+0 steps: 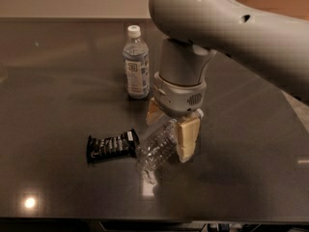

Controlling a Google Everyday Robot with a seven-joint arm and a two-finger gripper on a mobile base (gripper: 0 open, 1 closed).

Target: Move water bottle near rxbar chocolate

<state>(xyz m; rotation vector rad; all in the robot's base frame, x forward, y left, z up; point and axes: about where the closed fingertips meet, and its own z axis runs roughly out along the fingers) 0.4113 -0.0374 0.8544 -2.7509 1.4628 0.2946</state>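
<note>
Camera view: end effector (pixel 170 133) open around tilted water bottle (pixel 153 151), base just beside rxbar chocolate (pixel 111 145) on bench (pixel 58 81). Placement step, judged nearly done; next likely: retreat upward.

water bottle (pixel 157 146) just right of rxbar chocolate (pixel 111 145) | jaws around it | other bottle (pixel 136 64) behind, on table (pixel 58 81)

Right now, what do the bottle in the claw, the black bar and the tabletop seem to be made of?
The water bottle, between the open gripper fingers at table centre: thin clear plastic, see-through and crinkled. The rxbar chocolate: glossy black film wrapper, probably plastic, with crimped ends. The table: dark polished surface, maybe stone or laminate; it mirrors lights.
</note>
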